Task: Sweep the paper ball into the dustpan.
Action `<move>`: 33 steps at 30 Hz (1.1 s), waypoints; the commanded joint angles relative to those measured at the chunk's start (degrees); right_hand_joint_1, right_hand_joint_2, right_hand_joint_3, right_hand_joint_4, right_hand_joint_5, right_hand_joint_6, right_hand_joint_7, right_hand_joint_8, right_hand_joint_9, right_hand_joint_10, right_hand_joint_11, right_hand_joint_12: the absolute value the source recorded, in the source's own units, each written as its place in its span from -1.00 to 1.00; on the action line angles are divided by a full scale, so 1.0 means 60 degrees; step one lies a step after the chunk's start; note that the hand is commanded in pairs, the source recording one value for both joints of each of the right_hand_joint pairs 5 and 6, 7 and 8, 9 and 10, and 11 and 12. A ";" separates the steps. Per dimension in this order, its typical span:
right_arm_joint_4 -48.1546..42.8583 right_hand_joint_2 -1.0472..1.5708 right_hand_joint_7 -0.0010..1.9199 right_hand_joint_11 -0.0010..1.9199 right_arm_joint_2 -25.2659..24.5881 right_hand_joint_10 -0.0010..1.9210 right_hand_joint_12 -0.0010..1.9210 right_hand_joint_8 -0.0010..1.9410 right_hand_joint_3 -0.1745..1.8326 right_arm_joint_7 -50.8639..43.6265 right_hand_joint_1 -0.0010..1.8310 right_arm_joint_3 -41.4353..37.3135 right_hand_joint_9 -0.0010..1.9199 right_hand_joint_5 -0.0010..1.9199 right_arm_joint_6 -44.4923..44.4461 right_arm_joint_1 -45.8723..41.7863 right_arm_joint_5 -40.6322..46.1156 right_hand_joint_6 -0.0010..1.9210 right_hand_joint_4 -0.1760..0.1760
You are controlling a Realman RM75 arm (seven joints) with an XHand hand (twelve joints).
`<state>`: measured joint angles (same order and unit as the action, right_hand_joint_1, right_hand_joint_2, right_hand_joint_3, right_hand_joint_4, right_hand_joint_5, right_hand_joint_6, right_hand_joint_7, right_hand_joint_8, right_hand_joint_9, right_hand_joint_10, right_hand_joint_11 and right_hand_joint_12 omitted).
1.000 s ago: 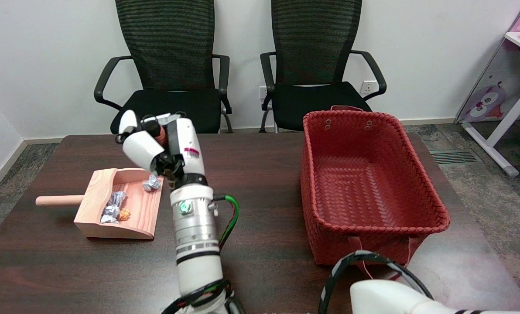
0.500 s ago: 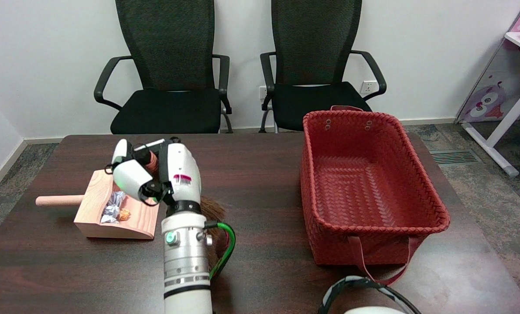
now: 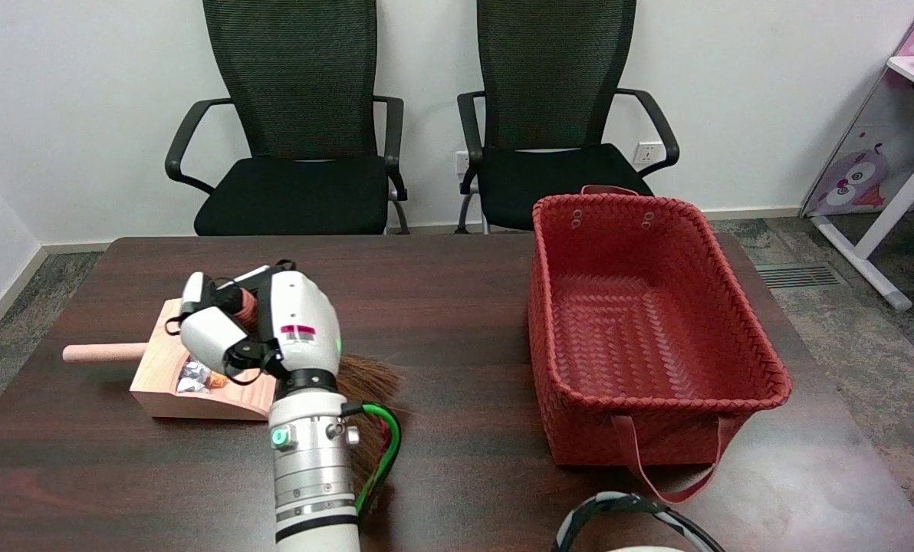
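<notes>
Dark wooden table [image 3: 457, 307]: my left hand [image 3: 261, 333], fingers wrapped around the brush [image 3: 365, 379] handle, hovers over the wooden dustpan's [image 3: 167, 383] open edge; red woven basket [image 3: 641, 322] well apart.

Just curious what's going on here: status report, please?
Left hand grips brush. Paper balls lie in dustpan. Hand hides part of the pan; nothing blocking seen.

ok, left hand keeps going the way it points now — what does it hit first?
Can't say for sure: the left hand, gripping the brush, points up-left across the wooden dustpan. It overlaps the pan in this view, so its height above it is unclear, and so is whether it would hit it.
</notes>
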<state>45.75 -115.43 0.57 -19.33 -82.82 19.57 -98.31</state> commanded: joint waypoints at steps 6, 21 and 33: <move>-0.1076 1.00 1.00 1.00 -0.0244 1.00 1.00 0.98 1.00 0.0769 -0.19 -0.0065 1.00 1.00 0.0757 0.0317 0.0169 1.00 0.33; -0.1545 1.00 1.00 1.00 -0.0202 1.00 1.00 0.98 1.00 0.1587 -0.21 -0.0235 1.00 1.00 0.0597 0.0485 0.0169 1.00 0.35; -0.2402 1.00 1.00 1.00 0.0020 1.00 1.00 0.98 1.00 0.5085 -0.23 -0.0462 1.00 1.00 0.2122 0.1256 0.0183 1.00 0.35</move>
<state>37.18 -116.43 12.57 -20.50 -78.42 22.48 -97.41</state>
